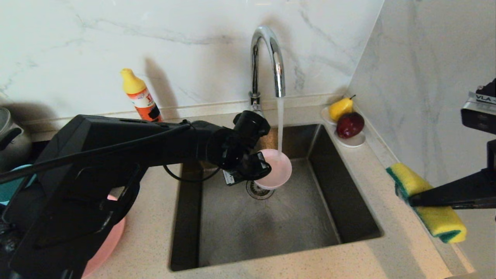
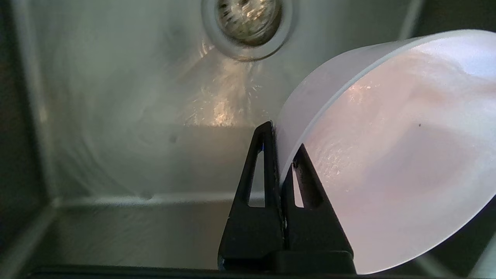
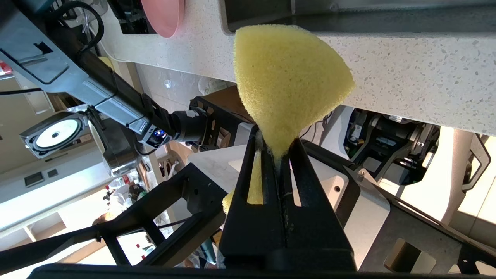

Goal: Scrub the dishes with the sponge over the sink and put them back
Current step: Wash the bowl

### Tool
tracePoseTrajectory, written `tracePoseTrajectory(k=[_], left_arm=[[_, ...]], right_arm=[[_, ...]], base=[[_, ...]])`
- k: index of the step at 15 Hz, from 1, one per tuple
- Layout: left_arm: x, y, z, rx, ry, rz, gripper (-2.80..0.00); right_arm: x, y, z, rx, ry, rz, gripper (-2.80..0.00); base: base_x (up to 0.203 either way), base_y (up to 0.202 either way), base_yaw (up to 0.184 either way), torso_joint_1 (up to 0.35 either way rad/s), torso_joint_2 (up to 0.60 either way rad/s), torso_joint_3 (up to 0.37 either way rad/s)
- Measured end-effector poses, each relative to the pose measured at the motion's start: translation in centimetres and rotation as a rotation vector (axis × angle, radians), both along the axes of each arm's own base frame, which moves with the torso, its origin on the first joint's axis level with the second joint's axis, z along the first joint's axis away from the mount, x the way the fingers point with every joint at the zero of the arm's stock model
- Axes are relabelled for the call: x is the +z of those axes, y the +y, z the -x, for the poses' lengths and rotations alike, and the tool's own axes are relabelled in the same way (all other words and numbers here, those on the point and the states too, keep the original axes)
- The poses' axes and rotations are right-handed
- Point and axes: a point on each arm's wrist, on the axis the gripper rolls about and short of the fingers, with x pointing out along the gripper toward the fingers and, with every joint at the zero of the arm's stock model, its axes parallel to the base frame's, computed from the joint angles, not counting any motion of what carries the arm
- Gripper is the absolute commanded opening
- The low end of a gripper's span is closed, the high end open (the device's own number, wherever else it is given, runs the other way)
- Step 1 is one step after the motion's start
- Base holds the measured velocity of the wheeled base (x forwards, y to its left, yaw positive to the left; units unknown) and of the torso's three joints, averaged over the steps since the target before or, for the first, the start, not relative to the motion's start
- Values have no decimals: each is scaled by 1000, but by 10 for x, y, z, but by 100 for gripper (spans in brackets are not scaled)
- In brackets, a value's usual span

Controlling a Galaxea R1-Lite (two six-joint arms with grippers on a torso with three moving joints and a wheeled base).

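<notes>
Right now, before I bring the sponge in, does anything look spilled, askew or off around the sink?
Nothing stands out. The left gripper holds the pale pink bowl by its rim, tilted under the faucet stream over the sink. The right gripper pinches the sponge off to the right. No spill shows on the counter.

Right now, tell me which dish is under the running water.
The pale pink bowl, pinched at its rim by the left claw over the sink. The salmon-pink plate and teal dish stay on the counter.

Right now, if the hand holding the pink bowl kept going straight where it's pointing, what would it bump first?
Probably the sink floor, near the drain; the left gripper points down there.
</notes>
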Motion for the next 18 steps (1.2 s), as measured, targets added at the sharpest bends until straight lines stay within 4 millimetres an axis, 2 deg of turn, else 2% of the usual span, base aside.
tracePoseTrajectory(k=[3,8,13,18], left_arm=[[-1,9,9,39,8,-88,-280],[15,31,20,172,-107,-297,-280],[22,48,8,269,-294,-416,-280],[40,55,8,238,-484,-505,-280]], right_arm=[[-2,0,0,0,8,3,-280],[-8,1,-3,-1,33,10,-280],[-13,2,-5,1,55,17,-280],[-17,2,-7,19,51,33,-280]], base=[[0,0,0,0,0,0],[0,0,0,0,0,0],[0,0,0,0,0,0],[0,0,0,0,0,0]])
